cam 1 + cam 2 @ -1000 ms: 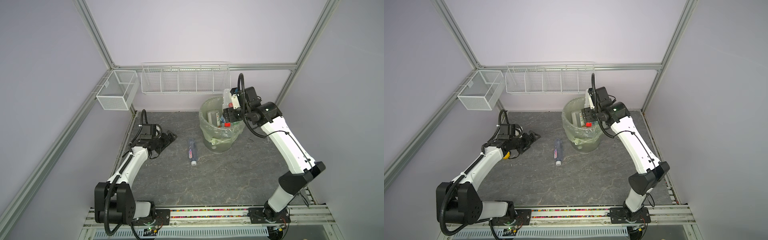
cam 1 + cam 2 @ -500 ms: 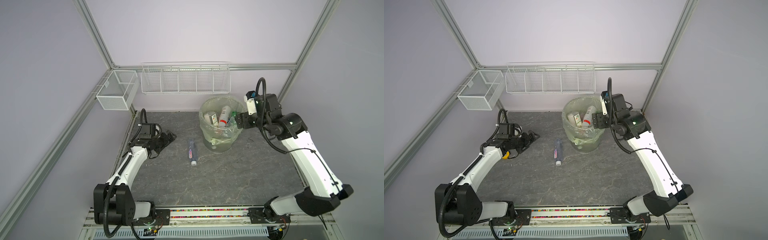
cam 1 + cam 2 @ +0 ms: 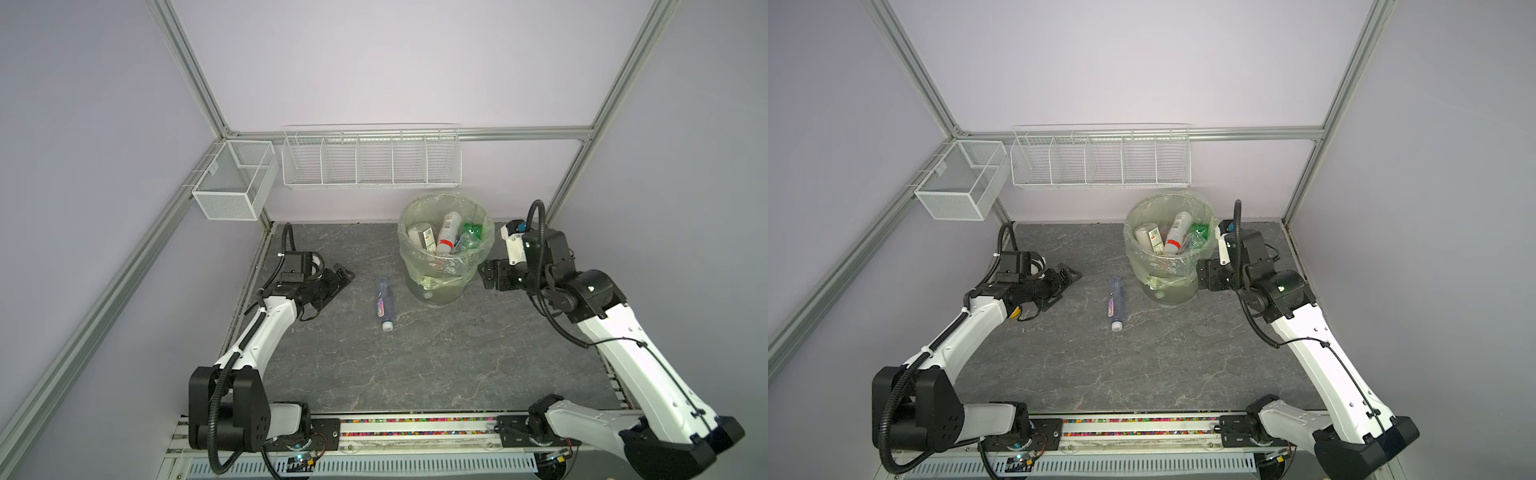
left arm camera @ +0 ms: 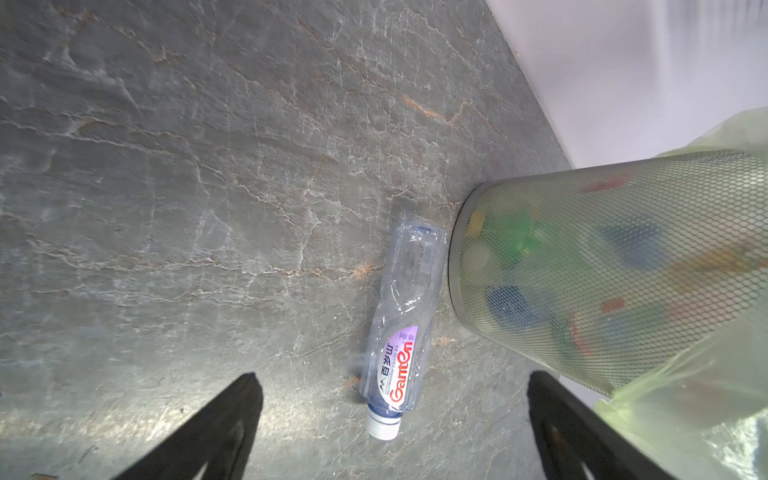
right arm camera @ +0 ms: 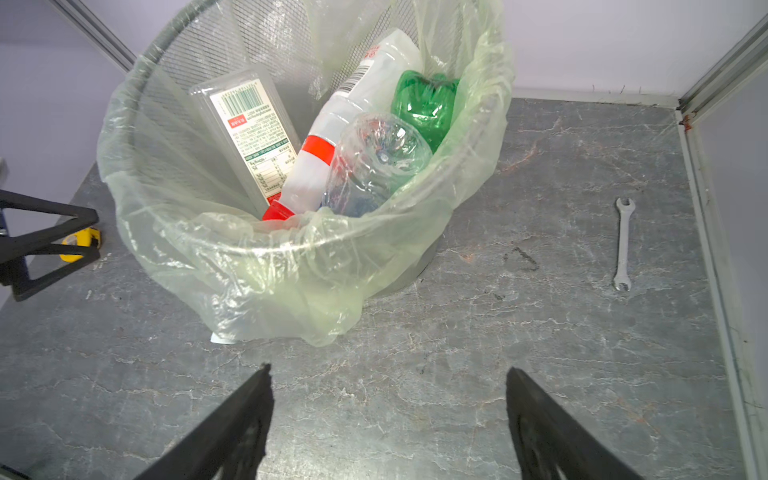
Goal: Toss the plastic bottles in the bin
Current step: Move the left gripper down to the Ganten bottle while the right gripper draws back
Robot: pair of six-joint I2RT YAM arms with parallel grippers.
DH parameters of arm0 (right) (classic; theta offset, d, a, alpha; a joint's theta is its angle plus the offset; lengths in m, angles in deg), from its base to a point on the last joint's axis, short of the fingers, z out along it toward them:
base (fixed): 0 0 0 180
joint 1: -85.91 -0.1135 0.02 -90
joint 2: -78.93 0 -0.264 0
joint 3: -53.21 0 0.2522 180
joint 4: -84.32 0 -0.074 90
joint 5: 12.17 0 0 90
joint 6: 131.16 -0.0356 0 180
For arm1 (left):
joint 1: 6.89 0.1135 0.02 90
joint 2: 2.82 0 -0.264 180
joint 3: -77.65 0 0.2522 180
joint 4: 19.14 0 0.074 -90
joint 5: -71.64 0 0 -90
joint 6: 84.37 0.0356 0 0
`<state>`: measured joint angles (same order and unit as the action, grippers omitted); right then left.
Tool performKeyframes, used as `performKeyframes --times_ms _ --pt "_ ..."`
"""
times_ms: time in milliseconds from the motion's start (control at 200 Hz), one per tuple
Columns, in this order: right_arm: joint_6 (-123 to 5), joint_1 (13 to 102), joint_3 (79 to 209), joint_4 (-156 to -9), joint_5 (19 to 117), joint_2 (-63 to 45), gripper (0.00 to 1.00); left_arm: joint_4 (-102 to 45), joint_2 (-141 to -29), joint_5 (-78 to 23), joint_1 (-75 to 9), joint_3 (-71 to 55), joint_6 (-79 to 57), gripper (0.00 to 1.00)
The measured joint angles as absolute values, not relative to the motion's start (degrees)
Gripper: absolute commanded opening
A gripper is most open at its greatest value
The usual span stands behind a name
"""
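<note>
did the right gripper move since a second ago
Yes. The right gripper has pulled back from over the bin to just off its near right side, in both top views.

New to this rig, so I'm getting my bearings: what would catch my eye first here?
The bin, lined with a pale green bag, stands at the far end of the grey table, holding several bottles. One clear bottle lies alone on the table just left of it.

- left arm [image 3: 266,328]: white links, black joints; in both top views it runs from the lower left up to centre-left, stretched low.
- left gripper [image 3: 341,273]: jaws spread wide, empty.
- right arm [image 3: 623,353]: elbow at lower right, forearm rising to mid-right.
- right gripper [image 3: 485,274]: points frame-left, jaws apart, empty.
</note>
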<state>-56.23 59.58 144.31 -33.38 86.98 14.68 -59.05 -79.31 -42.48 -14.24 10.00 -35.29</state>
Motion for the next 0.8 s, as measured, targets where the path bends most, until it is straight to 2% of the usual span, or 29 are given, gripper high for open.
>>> performKeyframes --times_ms 290,800 --pt "-60.77 59.63 131.92 -36.03 86.78 24.67 0.88 -56.91 -79.35 -42.15 -18.26 12.10 -36.56 0.99" --pt "-65.19 59.65 122.98 -35.77 86.83 31.42 0.89 -55.53 -85.25 -36.29 -27.62 12.08 -36.76 1.00"
